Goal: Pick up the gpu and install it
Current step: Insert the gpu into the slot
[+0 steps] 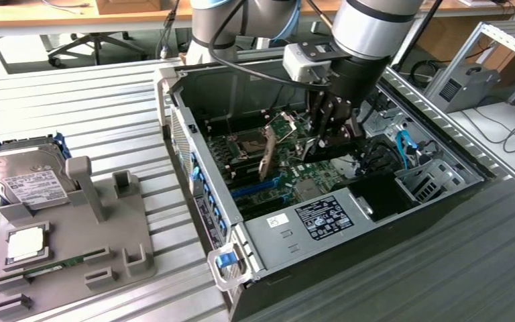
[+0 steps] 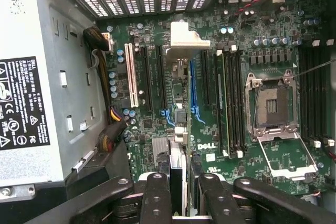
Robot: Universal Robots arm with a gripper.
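Grey plastic holders on a fixture plate fill the near corner at the exterior view's left, set on a slatted metal table. A silver hard drive with a white label stands tilted in the plate's far holder, a processor chip lies flat nearer the front, and a narrow green memory stick rests in a low slot beside it.

Just to the exterior view's right lies an open computer case, its side panel off. A silver power supply with a black-and-white label occupies the near end, and the green motherboard spreads beyond it.

Above the board, the arm reaches down into the case. Its gripper is closed part-way on the gpu, which hangs on edge, slightly tilted, over the middle of the motherboard and apart from it. In the wrist view the black fingers pinch the card's upper edge between them, the gpu seen edge-on with its silver metal bracket at the far end, lined up along the expansion slots, one of them blue. The empty processor socket sits off to one side, and memory slots lie between it and the card.

Beyond the case, a wooden desk and an office chair stand in the background.
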